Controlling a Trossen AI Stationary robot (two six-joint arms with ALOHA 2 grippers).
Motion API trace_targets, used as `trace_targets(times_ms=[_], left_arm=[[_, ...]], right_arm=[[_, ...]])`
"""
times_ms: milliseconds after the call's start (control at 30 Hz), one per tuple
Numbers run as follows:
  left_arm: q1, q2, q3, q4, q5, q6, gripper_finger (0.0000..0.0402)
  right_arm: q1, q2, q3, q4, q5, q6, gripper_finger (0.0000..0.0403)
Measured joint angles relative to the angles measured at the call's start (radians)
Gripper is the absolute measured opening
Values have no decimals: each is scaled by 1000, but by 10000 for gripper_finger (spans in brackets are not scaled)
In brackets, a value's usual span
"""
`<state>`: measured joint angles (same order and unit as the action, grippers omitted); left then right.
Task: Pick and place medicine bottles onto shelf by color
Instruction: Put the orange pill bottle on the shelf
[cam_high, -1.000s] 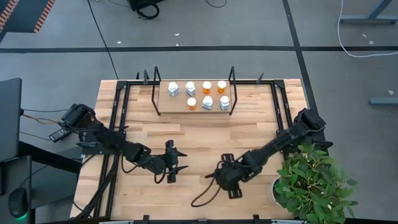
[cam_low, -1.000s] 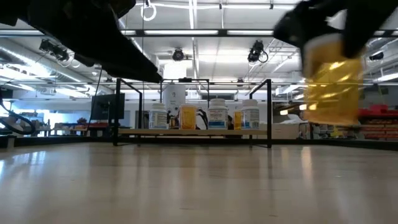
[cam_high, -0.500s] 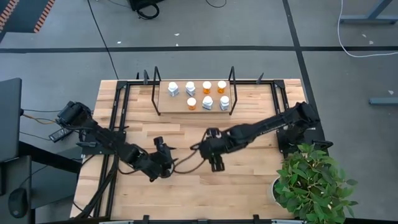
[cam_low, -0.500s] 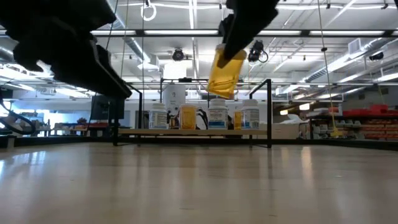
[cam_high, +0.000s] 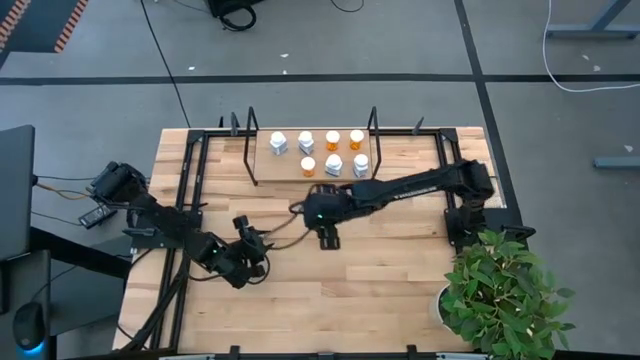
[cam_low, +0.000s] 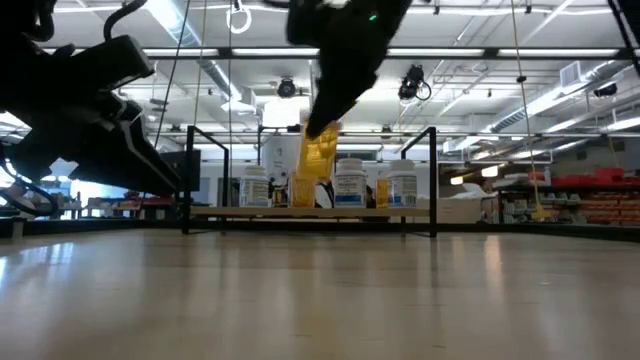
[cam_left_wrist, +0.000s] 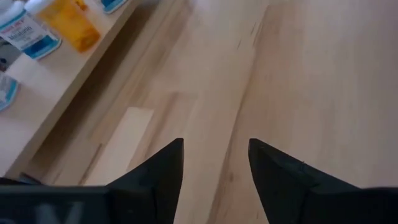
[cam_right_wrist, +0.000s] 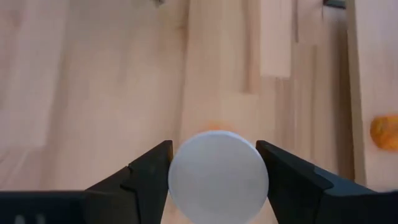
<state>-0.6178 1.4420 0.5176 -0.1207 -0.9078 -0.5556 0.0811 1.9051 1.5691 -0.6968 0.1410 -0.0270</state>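
Right gripper clamping an orange bottle by its cap, hanging upright just short of the shelf; left gripper empty, parted, farther off

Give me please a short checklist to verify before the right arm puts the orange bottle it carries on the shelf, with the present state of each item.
1. Right gripper shut on the orange bottle: ok, a finger on each side of the white cap.
2. Bottle clear of the tabletop: ok, it hangs above it in the low view.
3. Free spot on the shelf: ok, the front row's left end is bare.
4. Bottles on the shelf upright: ok, seven stand.
5. Left gripper out of the path: ok, open, low over the tabletop near the left.
6. Bottle hanging straight: cannot tell.
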Motion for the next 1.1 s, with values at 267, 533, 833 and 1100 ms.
trace_targets(times_ms=[267, 533, 833, 1100], left_arm=[[-25, -108, -20, -25, 14, -14, 186], [-88, -176, -20, -31, 14, -37, 181], [-122, -181, -20, -23, 14, -86, 178], [-122, -181, -20, -2, 14, -89, 173]], right_arm=[[-84, 232, 322, -166, -2, -76, 239], [-135, 347, 446, -202, -60, -92, 239], [-167, 361, 446, -165, -86, -105, 239], [-175, 361, 396, -122, -128, -119, 239]])
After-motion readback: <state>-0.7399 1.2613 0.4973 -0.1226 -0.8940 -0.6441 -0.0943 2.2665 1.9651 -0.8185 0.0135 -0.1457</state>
